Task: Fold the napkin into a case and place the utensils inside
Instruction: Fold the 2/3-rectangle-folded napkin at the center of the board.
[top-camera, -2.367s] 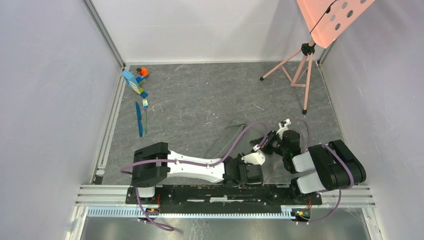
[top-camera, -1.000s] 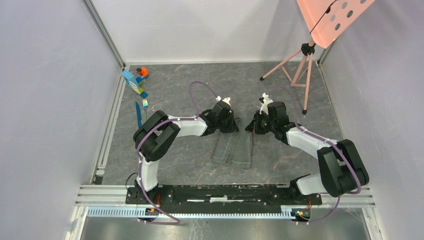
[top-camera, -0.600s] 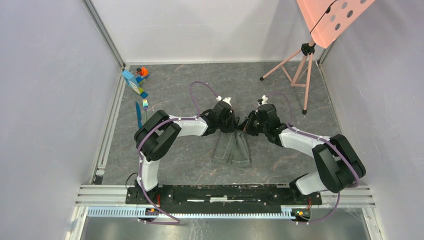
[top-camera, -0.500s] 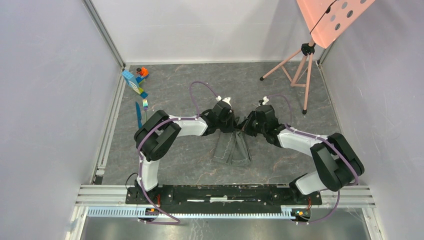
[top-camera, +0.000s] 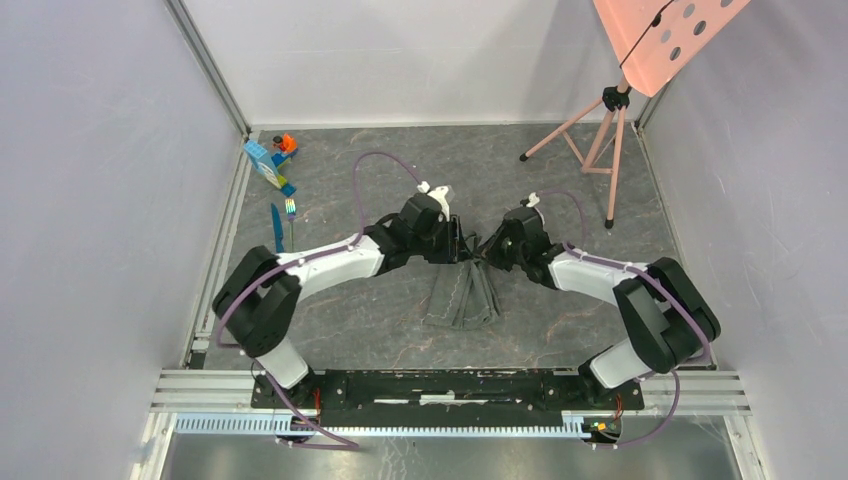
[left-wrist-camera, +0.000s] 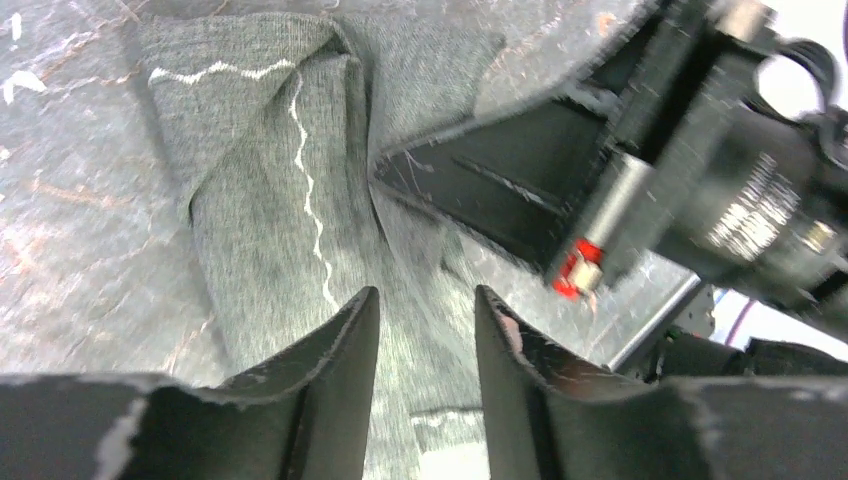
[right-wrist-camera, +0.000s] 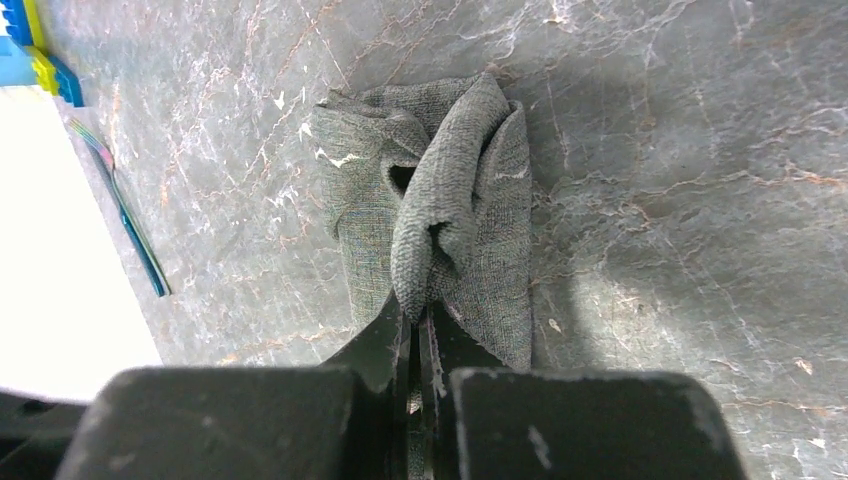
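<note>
The dark grey napkin (top-camera: 460, 298) lies mid-table as a narrow, bunched strip with a pale stitched line (left-wrist-camera: 310, 190). My right gripper (top-camera: 484, 256) is shut on a raised fold of the napkin (right-wrist-camera: 455, 200) at its far end, and the cloth is pinched between the fingertips (right-wrist-camera: 390, 330). My left gripper (top-camera: 457, 240) hovers just above the same far end. Its jaws stand open over the cloth (left-wrist-camera: 270, 230) with nothing between them. The blue knife (top-camera: 277, 230) and the fork (top-camera: 290, 214) lie side by side at the far left, away from both grippers.
Blue and orange toy blocks (top-camera: 271, 160) stand in the far left corner, just beyond the utensils. A pink tripod (top-camera: 598, 140) with a perforated pink board stands at the far right. Grey walls close in both sides.
My left gripper has opened and let go of the napkin, and its arm has risen. My right gripper has drawn its fold leftward, so the napkin is narrower and bunched.
</note>
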